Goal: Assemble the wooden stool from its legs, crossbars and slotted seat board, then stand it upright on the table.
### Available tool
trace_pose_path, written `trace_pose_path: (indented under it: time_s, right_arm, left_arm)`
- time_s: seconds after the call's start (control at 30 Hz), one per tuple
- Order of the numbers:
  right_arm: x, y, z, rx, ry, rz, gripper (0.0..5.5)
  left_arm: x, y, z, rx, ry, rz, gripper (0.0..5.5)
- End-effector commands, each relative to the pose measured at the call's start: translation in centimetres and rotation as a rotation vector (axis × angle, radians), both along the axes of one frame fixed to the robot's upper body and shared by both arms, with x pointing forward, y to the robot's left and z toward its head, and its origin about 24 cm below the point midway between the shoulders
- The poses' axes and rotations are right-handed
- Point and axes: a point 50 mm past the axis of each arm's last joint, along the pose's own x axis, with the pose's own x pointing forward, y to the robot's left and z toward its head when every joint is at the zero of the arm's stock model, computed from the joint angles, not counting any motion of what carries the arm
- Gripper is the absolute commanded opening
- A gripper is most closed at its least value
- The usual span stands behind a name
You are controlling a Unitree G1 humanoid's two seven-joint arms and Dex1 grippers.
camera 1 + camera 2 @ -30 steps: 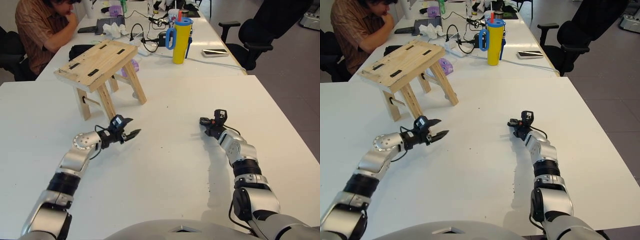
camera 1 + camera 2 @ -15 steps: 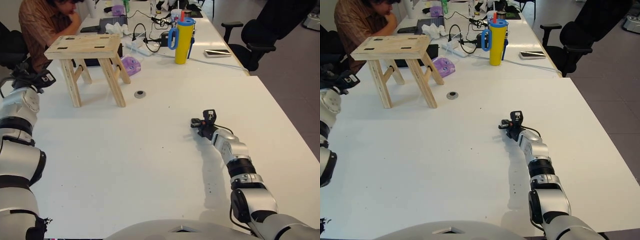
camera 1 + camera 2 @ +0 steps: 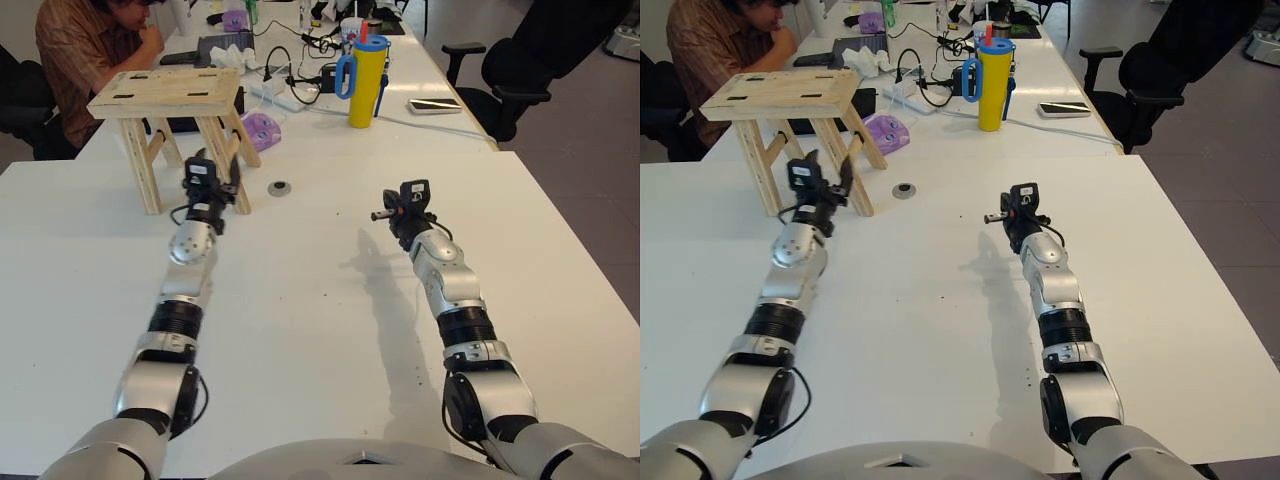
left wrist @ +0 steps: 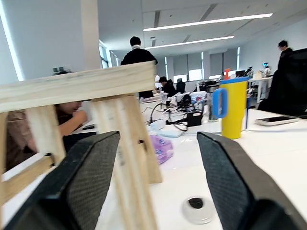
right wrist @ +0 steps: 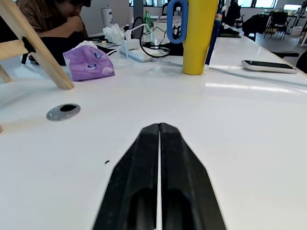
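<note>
two pads (image 5: 136, 187) pressed together on the right end effector (image 5: 159, 125); stool (image 3: 165, 92) upright.

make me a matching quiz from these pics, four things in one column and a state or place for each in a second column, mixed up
Things:
1. wooden stool
2. left gripper
3. right gripper
4. yellow tumbler

States or places:
a. fingers shut, holding nothing
b. stands upright on the table
c. open, close to the stool
d. has a blue handle

Pairs: 1-b, 2-c, 3-a, 4-d
</note>
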Motion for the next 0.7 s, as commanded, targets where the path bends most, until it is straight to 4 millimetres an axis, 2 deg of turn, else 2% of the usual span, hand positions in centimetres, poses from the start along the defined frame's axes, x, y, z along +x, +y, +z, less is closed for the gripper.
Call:
trace_pose_path:
  time_s: [0.03,0.17,0.37,0.43,0.57,0.7]
  right_arm:
    - [0.9,0.9,0.8,0.011,-0.047,-0.025,0.00]
    - [1.3,2.0,1.4,0.032,-0.092,-0.016,0.00]
    - [1.7,3.3,1.7,0.041,-0.118,0.015,0.00]
    - [1.8,3.5,1.6,0.048,-0.120,0.016,0.00]
    - [2.0,3.9,1.8,0.048,-0.129,0.020,0.00]
    - [2.0,4.0,1.4,0.049,-0.117,0.029,0.00]
  left_arm:
    - [0.9,-1.8,0.9,0.013,0.005,0.075,2.99]
    - [1.6,-1.9,2.1,0.000,-0.034,0.134,2.99]
    - [2.3,-2.7,3.5,-0.118,-0.082,0.053,2.99]
    - [2.4,-2.9,3.4,-0.137,-0.084,0.043,2.99]
    - [2.6,-2.9,3.2,-0.036,-0.111,0.070,2.99]
    - [2.9,-2.7,2.2,-0.033,-0.063,0.050,2.99]
